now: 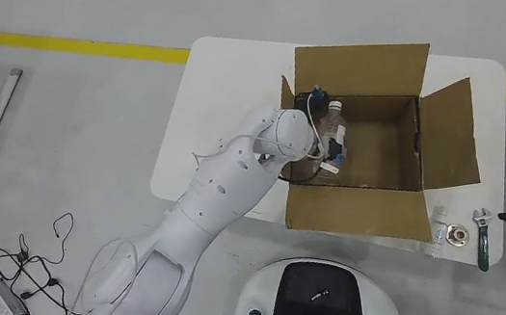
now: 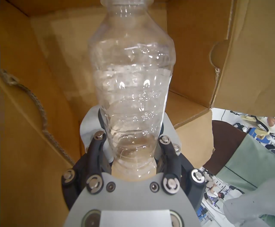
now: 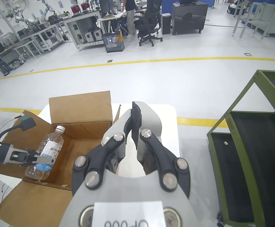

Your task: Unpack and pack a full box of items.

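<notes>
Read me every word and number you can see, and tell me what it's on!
Bottle label: "75%"; other print too small and blurred to read.
White tag on the right gripper: print upside down, cut off at the picture's edge, unreadable.
Cardboard box: no print seen.

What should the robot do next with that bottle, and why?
Probably lift it a little higher: the left gripper is shut on the bottle inside the open box, whose walls surround it, while a wrench and small roll lie on the table.
</notes>
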Controlling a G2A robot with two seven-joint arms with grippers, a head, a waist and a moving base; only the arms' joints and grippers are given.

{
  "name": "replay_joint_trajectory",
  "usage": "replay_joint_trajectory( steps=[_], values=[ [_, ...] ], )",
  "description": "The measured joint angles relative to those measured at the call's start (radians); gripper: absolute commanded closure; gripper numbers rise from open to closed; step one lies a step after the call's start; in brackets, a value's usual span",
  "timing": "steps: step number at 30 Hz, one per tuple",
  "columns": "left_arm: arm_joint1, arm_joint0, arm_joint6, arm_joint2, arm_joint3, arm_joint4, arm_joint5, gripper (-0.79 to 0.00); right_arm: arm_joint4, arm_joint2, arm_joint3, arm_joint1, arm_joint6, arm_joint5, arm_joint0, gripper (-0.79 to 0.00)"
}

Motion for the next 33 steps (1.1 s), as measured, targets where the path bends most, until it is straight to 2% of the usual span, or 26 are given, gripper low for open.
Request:
replay_joint_trajectory(
  steps=[6, 8, 9, 10, 14, 21, 23, 24, 26, 27, 28, 29, 30, 33],
  values=[
    [-0.017, -0.014, -0.005, 0.025, 0.036, 0.017, 0.032, 0.0, -0.007, -0.004, 0.009, 0.001, 0.007, -0.01, -0.005, 0.0],
    [-0.02, -0.016, -0.005, 0.024, 0.046, 0.009, 0.03, -0.274, -0.008, -0.007, 0.012, 0.001, 0.012, -0.011, -0.005, 0.0],
    [-0.022, -0.018, -0.005, 0.024, 0.054, 0.004, 0.029, -0.48, -0.009, -0.009, 0.014, 0.002, 0.016, -0.012, -0.003, 0.0],
    [-0.024, -0.019, -0.005, 0.024, 0.061, 0.001, 0.03, -0.785, -0.009, -0.012, 0.016, 0.002, 0.019, -0.013, -0.001, 0.0],
    [-0.031, -0.022, -0.012, 0.008, 0.093, -0.044, 0.028, -0.785, 0.025, -0.023, 0.029, 0.002, 0.028, -0.018, 0.009, 0.0],
    [-0.042, -0.035, -0.006, 0.019, 0.124, -0.03, 0.021, -0.785, 0.032, -0.028, 0.042, 0.004, 0.036, -0.019, 0.016, -0.015],
    [-0.045, -0.038, -0.005, 0.018, 0.127, -0.033, 0.016, -0.785, 0.044, -0.026, 0.045, 0.004, 0.04, -0.017, 0.015, -0.031],
    [-0.046, -0.039, -0.003, 0.016, 0.126, -0.036, 0.01, -0.785, 0.054, -0.026, 0.048, 0.004, 0.048, -0.016, 0.015, -0.065],
    [-0.047, -0.038, 0.003, 0.005, 0.115, -0.055, -0.014, -0.785, 0.086, -0.024, 0.053, 0.005, 0.073, -0.015, 0.016, -0.305],
    [-0.046, -0.036, 0.006, -0.004, 0.109, -0.068, -0.029, -0.785, 0.102, -0.023, 0.054, 0.005, 0.085, -0.016, 0.017, -0.372],
    [-0.045, -0.034, 0.008, -0.013, 0.1, -0.081, -0.047, -0.785, 0.117, -0.021, 0.054, 0.006, 0.098, -0.02, 0.018, -0.603],
    [-0.042, -0.032, 0.011, -0.027, 0.087, -0.094, -0.076, -0.785, 0.133, -0.018, 0.054, 0.007, 0.116, -0.024, 0.021, -0.751],
    [-0.039, -0.031, 0.016, -0.039, 0.075, -0.096, -0.098, -0.785, 0.146, -0.017, 0.054, 0.008, 0.131, -0.027, 0.023, -0.785],
    [-0.021, -0.019, 0.051, -0.082, 0.018, -0.064, -0.154, -0.785, 0.184, -0.023, 0.058, 0.011, 0.181, -0.025, 0.036, -0.785]
  ],
)
